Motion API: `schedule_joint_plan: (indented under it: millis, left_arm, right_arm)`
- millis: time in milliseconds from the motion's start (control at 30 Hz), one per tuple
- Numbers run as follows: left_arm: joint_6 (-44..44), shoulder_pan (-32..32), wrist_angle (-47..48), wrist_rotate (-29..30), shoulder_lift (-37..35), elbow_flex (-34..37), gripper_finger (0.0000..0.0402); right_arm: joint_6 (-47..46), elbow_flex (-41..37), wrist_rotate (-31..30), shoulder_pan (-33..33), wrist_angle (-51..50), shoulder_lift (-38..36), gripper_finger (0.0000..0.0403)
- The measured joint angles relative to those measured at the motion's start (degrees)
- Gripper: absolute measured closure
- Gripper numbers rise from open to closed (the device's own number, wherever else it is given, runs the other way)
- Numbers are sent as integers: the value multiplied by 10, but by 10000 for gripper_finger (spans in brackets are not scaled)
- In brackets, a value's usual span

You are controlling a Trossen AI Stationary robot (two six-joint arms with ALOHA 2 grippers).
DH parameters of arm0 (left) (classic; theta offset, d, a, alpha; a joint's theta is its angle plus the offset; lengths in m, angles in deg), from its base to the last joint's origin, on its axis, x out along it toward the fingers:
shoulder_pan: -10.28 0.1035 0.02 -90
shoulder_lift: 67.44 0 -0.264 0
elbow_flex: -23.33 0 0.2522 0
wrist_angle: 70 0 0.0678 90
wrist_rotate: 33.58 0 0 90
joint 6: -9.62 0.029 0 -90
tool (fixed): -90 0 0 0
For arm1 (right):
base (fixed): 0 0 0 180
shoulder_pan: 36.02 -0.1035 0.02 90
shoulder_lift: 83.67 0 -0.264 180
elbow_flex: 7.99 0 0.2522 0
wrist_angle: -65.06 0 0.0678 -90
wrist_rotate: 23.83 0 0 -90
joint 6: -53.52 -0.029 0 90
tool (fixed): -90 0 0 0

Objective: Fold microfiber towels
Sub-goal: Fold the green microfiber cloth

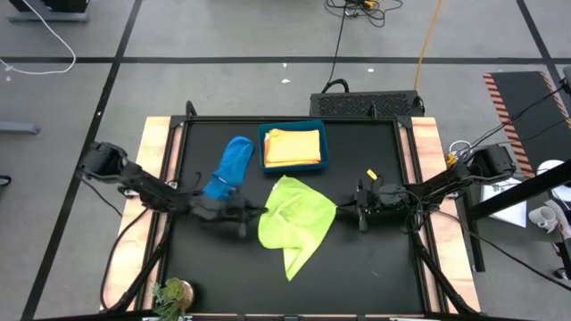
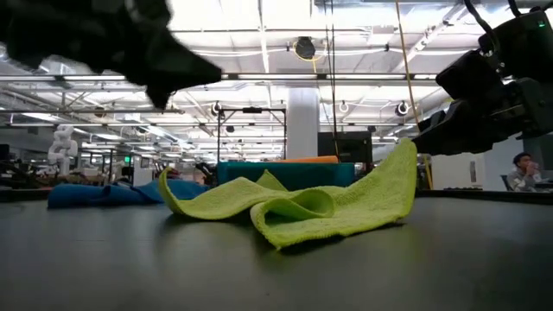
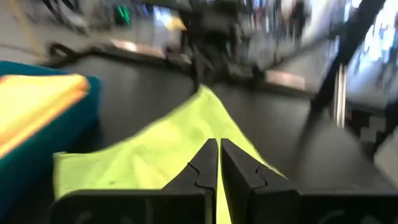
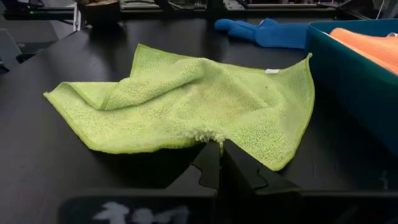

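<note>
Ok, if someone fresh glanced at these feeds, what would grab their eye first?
The lime green towel, crumpled mid-table, one edge lifted where the right gripper pinches it. The left gripper is shut at the towel's opposite side. Behind lie a blue towel and a teal bin holding folded yellow and orange towels.

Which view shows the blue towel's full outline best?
The high view: the blue towel lies whole between the teal bin and the left arm. The low view shows a flat strip; the right wrist view shows a far piece; the left wrist view shows none.
</note>
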Motion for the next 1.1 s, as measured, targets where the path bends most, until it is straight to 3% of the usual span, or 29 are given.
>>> schedule_joint_plan:
  millis: [133, 333, 700, 833, 933, 1100]
  left_arm:
    - [24, -3, 251, -34, 5, -147, 385]
    - [49, -23, 379, -60, 54, -263, 384]
    - [-121, -27, 439, -122, 175, -282, 360]
    - [-160, -28, 451, -191, 220, -282, 353]
    - [-177, -28, 499, -244, 229, -282, 355]
    - [-222, -28, 613, -253, 218, -286, 368]
  right_arm:
    - [2, 0, 0, 0, 0, 0, 403]
    - [2, 0, 0, 0, 0, 0, 403]
    - [1, 0, 0, 0, 9, 0, 403]
    - [1, 0, 0, 0, 12, 0, 403]
    - [1, 0, 0, 0, 12, 0, 403]
    - [1, 0, 0, 0, 14, 0, 403]
